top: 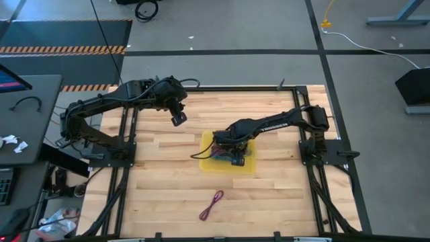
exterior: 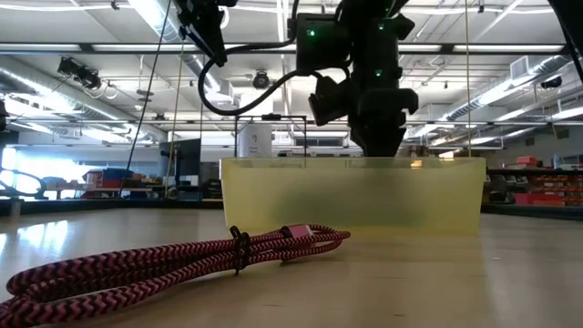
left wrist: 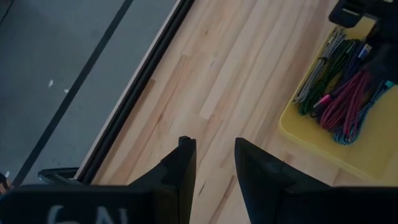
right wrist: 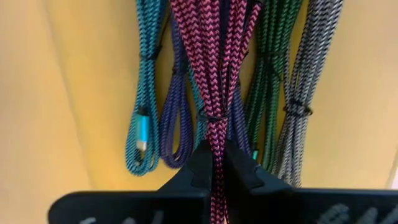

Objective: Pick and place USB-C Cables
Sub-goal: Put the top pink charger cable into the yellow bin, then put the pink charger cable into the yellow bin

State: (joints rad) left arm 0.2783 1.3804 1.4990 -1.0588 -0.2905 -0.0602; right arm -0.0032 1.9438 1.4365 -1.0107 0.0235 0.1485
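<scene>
Inside the yellow tray (top: 208, 163) the right gripper (right wrist: 217, 163) hides most bundles from above, its fingers pinched on a magenta cable (right wrist: 214, 74); a maroon cable (top: 211, 205) lies on the table (top: 282, 202); left gripper (left wrist: 214, 163) hovers apart, fingers parted.

A grey concrete floor (top: 222, 67) surrounds the wooden table (top: 168, 195), with hazard-striped tape (top: 64, 49) far left. Long ceiling lights (exterior: 155, 18) brighten the workshop, shelves (exterior: 533, 182) at right.

The cables (right wrist: 214, 74) look like woven braid. The tray (exterior: 364, 196) is translucent matt plastic. The surface (top: 269, 195) is pale wood planking.
</scene>
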